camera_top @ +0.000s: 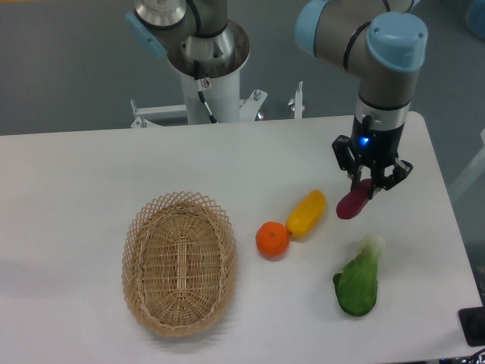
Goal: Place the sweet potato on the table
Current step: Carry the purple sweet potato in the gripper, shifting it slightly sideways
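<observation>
Toward the right edge of the table (91, 163), roughly midway between its far and near sides, I am watching the gripper (370, 184) holding the sweet potato (354, 203) by its upper end, the jaws closed narrowly around it while the tuber is hanging tilted, its lower end pointing down and to the left. I cannot tell whether that lower end is touching the tabletop or hanging above it. That is what is worrying me: if I am opening the jaws while it is not yet resting on the surface, the smooth oval is likely dropping on its tip and rolling. Rolling left, it is heading for the yellow fruit (306, 213), which is lying near it and touching the orange (273, 239); a knock there could be sending the orange off too. Rolling toward the near right corner, it is meeting the green vegetable (358, 280). The grip on one end also looks off-centre to me, so the potato may be swinging as the fingers let go. The wicker basket (179, 262), near the front edge, is well apart from all this.
</observation>
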Action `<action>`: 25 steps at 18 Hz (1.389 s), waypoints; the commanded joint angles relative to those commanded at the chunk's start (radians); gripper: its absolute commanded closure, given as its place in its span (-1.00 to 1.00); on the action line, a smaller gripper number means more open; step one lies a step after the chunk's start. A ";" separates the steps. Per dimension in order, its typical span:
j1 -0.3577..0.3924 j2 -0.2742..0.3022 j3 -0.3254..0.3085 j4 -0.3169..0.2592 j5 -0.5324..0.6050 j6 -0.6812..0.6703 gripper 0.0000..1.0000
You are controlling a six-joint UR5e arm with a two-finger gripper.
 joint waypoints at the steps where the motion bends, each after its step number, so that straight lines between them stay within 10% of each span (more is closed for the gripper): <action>1: -0.002 0.000 -0.008 0.002 0.006 0.000 0.51; 25: 0.078 -0.006 -0.031 0.006 0.048 0.165 0.51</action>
